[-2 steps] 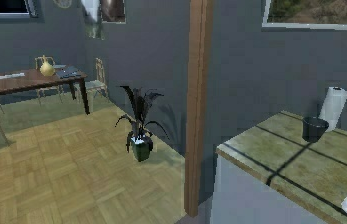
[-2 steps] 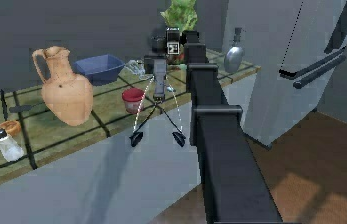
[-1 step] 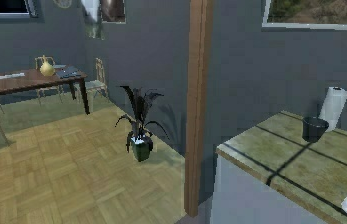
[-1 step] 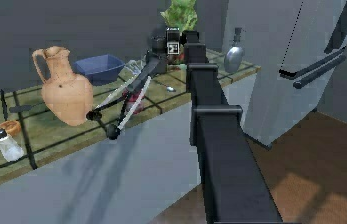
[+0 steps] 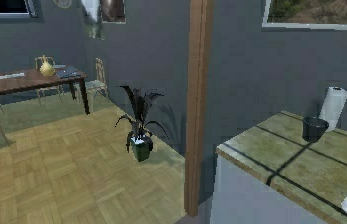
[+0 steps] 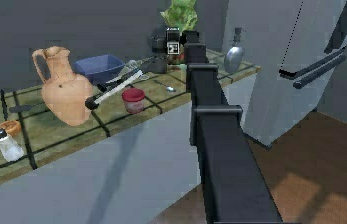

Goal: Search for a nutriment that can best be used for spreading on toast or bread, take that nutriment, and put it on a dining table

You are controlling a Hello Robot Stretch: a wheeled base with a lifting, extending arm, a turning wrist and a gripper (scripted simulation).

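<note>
Hand hangs by the blue bowl on the tabletop; can't tell its grip state or if it's got anything. Small red jar sits near the clay jug. Looks light, rigid, slick, maybe breakable, so grab its sides.

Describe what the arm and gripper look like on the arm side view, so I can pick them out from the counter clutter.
The arm is a dark, nearly black square bar, built in stepped sections with lighter edges. At its far end sits a small white square with black marks. Beside that is the gripper, a compact dark body.
</note>
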